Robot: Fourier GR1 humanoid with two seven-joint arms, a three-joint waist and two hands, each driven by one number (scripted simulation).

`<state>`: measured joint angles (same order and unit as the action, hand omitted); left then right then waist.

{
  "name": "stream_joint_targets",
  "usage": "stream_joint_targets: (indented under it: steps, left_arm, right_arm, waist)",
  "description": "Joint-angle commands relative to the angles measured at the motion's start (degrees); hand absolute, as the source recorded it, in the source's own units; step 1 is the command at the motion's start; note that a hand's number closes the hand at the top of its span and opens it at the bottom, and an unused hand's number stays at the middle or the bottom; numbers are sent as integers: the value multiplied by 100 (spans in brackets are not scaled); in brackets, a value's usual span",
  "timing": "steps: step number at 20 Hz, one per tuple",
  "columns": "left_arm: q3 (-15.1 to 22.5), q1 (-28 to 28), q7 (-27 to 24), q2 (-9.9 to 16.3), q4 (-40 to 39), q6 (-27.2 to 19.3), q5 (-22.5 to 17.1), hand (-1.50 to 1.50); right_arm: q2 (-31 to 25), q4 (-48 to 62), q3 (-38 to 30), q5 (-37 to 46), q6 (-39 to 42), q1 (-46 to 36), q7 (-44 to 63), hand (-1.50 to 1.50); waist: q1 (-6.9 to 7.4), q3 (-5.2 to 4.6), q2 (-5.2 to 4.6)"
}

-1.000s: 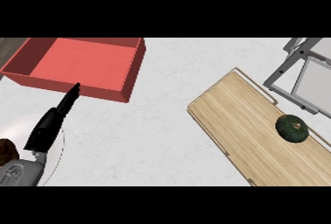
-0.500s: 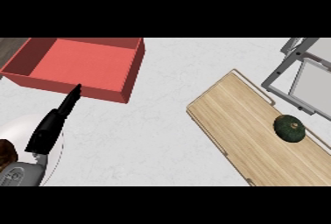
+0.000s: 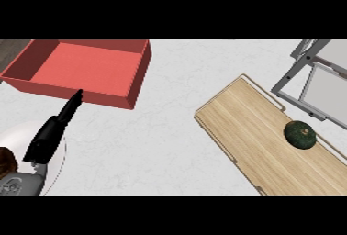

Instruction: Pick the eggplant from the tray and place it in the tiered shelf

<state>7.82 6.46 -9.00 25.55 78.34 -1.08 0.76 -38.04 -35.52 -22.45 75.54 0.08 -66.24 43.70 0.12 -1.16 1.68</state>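
Head view: eggplant sits on the wooden tray near its right long edge, just beside the tiered shelf. Left hand, fingers straight, empty, lies well apart at the worktop's left. Right hand unseen, probably nearer.

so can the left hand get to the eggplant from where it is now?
Probably not easily. The left hand sits at the view's far left with straight fingers by the red bin, while the eggplant lies on the wooden tray at far right. Nothing blocks the counter between, but it is a long cross-body reach.
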Motion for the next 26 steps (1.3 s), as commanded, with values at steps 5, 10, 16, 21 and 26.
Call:
stream_joint_targets:
  steps: [5, 10, 16, 21, 26]
  left_arm:
    - [-40, 149, -37, -155, -296, -32, 130, 0]
    - [-147, 140, -25, -84, -189, 26, 117, 0]
    - [-155, 197, 112, -96, -170, 123, 148, 0]
    - [-133, -129, 8, -232, -84, -37, 267, 0]
    - [-299, -429, -106, -188, -38, -94, 211, 0]
  right_arm:
    - [146, -4, -414, -411, -645, 915, -59, -150]
    - [238, -574, -594, -764, -1481, 986, -597, -150]
    - [476, -1828, -474, -582, -2757, 1037, -299, -150]
    - [104, -3339, -803, -688, -1821, 1513, 715, -150]
    - [123, -5062, -1271, -1209, -618, 2340, 1338, -150]
  waist:
    - [-34, 118, -187]
    - [13, 121, -176]
    - [-24, 114, -153]
    - [-181, 110, -99]
    - [-372, 108, -31]
